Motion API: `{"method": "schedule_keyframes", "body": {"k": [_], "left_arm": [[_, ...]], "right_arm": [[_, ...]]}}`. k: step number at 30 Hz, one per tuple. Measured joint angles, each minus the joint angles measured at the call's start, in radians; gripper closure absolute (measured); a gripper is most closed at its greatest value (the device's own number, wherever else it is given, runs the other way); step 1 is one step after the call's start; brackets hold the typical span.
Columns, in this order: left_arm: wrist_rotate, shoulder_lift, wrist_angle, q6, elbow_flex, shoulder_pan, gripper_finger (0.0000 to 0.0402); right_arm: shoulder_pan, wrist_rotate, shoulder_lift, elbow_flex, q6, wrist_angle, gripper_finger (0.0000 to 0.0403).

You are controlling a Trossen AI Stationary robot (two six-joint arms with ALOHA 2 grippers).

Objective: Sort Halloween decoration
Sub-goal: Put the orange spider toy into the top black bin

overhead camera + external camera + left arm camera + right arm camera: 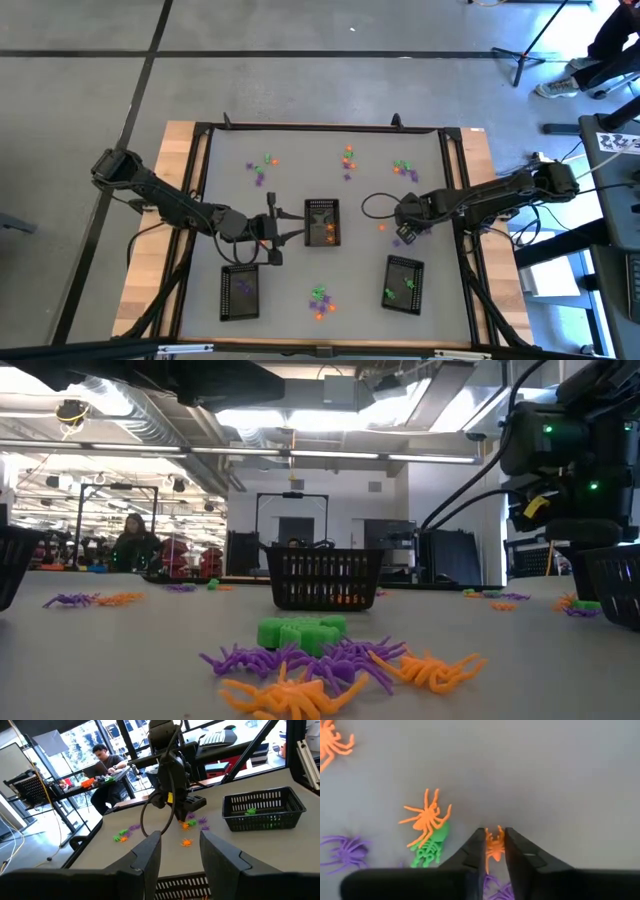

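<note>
Right claw (495, 845) pinches an orange spider (494, 848).

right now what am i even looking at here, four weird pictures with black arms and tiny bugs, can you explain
It is a robot with two dark arms at a grey table, each ending in a two-finger gripper. One picture looks straight down, one looks level across the tabletop, and two come from cameras on the wrists.

On the table lie small plastic spiders in orange and purple, and green skeletons, plus three black mesh trays for sorting them.

The right gripper is down at the table, its fingers pinching an orange spider. The left gripper waits open beside the middle tray. A person sits at a desk in the room behind.
</note>
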Motion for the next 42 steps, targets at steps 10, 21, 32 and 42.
{"method": "schedule_keyframes", "body": {"k": [10,21,32,42], "left_arm": [[0.0,0.0,-0.011,-0.025,0.0,0.0,0.0274],[0.0,0.0,-0.023,-0.028,0.0,0.0,0.0274],[0.0,0.0,-0.023,-0.027,0.0,0.0,0.0274],[-0.2,-0.049,-0.057,-0.001,0.0,-0.038,0.0274]], "right_arm": [[-0.001,0.062,-0.076,-0.004,0.001,-0.007,0.04],[-0.001,0.082,-0.087,0.091,-0.022,-0.003,0.0402],[0.0,0.017,-0.074,0.201,-0.226,0.559,0.0402],[0.0,-0.074,0.062,0.201,-0.314,1.001,0.0402]]}}
